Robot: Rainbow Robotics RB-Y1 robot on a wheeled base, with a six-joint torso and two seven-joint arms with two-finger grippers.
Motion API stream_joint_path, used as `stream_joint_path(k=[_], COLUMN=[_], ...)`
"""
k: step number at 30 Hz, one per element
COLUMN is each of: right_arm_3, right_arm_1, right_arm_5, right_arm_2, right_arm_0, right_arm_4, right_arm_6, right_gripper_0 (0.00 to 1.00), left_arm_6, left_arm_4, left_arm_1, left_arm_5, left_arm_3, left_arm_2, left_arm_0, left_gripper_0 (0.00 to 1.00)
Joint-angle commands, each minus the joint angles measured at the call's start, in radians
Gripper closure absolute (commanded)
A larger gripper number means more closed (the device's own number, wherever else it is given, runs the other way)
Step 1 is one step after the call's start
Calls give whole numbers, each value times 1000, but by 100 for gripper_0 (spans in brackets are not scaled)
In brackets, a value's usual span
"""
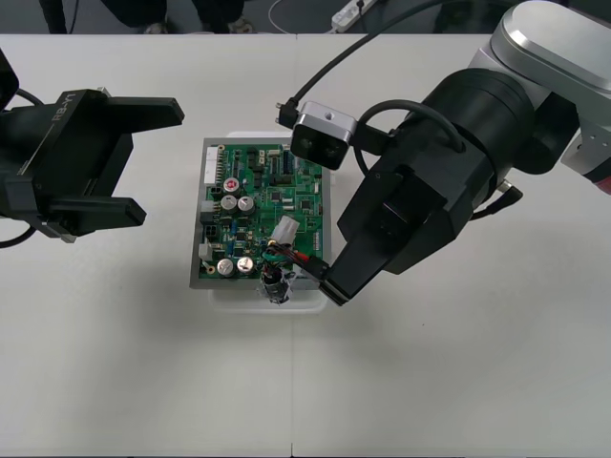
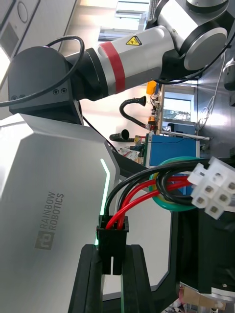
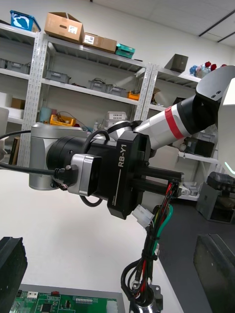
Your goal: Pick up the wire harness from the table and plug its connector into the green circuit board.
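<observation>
so the right gripper (image 1: 329, 281) is clamped on the harness (image 1: 286, 256) plug (image 2: 112, 242) over the near-right corner of the board (image 1: 258, 191). The left gripper (image 1: 158, 162) sits wide open left of it, plain pale table (image 1: 430, 382) all around.

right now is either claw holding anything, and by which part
The right claw holds the wire harness by its black plug; the left claw is open and holds nothing.

Right gripper (image 1: 331, 284) angled down from the right, fingers (image 2: 88, 283) pinched on black plug (image 2: 112, 242), left gripper (image 1: 162, 162) at left, fingers spread wide
</observation>
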Motion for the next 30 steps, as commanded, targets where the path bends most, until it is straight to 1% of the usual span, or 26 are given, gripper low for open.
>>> stream_joint_path(k=[1,30], right_arm_3=[10,16], right_arm_1=[29,39], right_arm_5=[1,1], right_arm_2=[13,13], right_arm_0=[-56,-59], right_arm_4=[-20,-20], right_arm_6=[6,6], right_gripper_0=[100,100], left_arm_6=[-57,-57], left_arm_4=[14,29], left_arm_1=[-16,-16], left_arm_5=[-31,-31], left_arm_3=[-28,-47], left_arm_2=[-11,-37], left_arm_0=[17,16], left_gripper_0=[0,0])
